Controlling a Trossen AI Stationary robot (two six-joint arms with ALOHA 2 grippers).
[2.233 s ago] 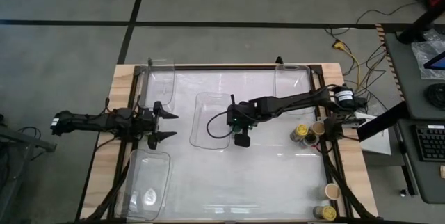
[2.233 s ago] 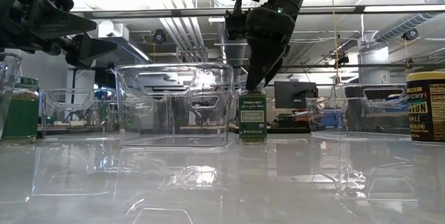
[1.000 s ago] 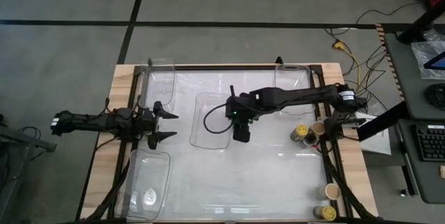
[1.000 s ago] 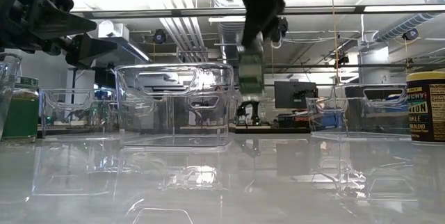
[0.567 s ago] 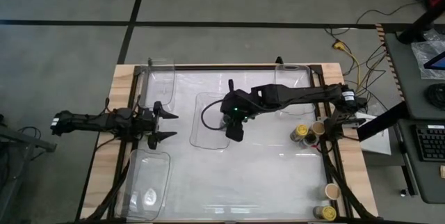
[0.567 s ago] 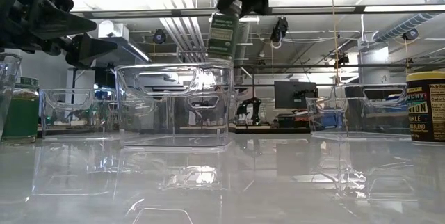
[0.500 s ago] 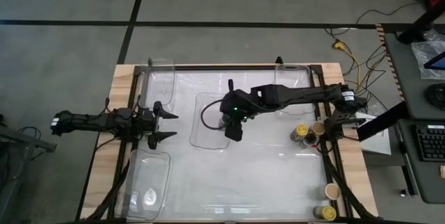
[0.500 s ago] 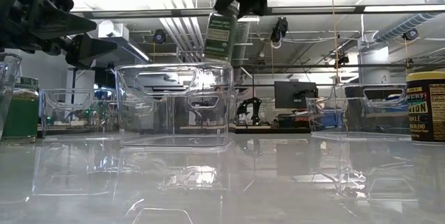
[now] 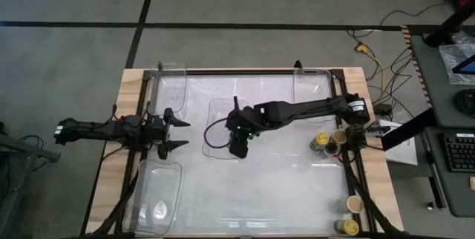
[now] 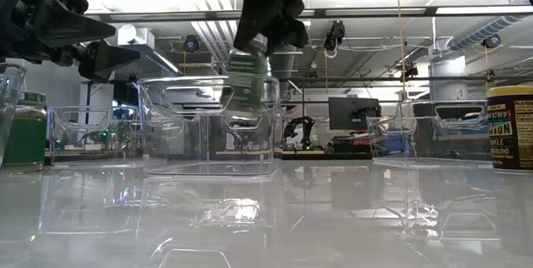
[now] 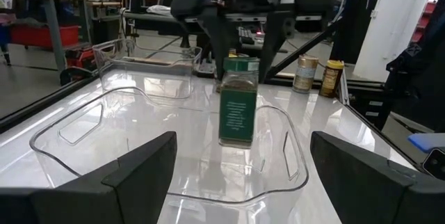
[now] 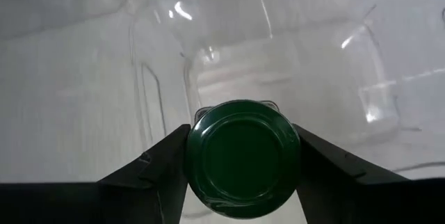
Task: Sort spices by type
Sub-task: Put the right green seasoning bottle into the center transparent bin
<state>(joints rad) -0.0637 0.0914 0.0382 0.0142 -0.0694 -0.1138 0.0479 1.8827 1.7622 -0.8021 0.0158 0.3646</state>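
Note:
My right gripper (image 9: 237, 144) is shut on a green-lidded spice jar (image 11: 238, 102) with a green label. It hangs over the middle clear bin (image 9: 221, 129), near that bin's right wall. In the low view the jar (image 10: 247, 83) overlaps the bin's top rim. My left gripper (image 9: 171, 131) waits open at the table's left edge, pointing level at the bin. More spice jars (image 9: 321, 142) stand at the table's right edge, and another green one (image 10: 25, 131) shows at the far left of the low view. My right gripper pinches the jar's green lid (image 12: 243, 158) between its two fingers (image 12: 163, 165), one on each side of the lid's rim. The fingers slant down from the table's right side. The jar hangs below them, nearly upright, clear of the bin's floor.
Clear bins stand at the far left (image 9: 172, 87), far right (image 9: 312, 87) and near left (image 9: 157, 194). Two more jars (image 9: 349, 217) sit at the near right corner. A yellow-labelled jar (image 10: 510, 126) shows at the right of the low view.
My right gripper has carried the green-lidded jar toward the table's left edge, from beside the middle bin's right wall to over the bin, and has risen. It has rolled slightly. The jar stays lifted and close to upright.

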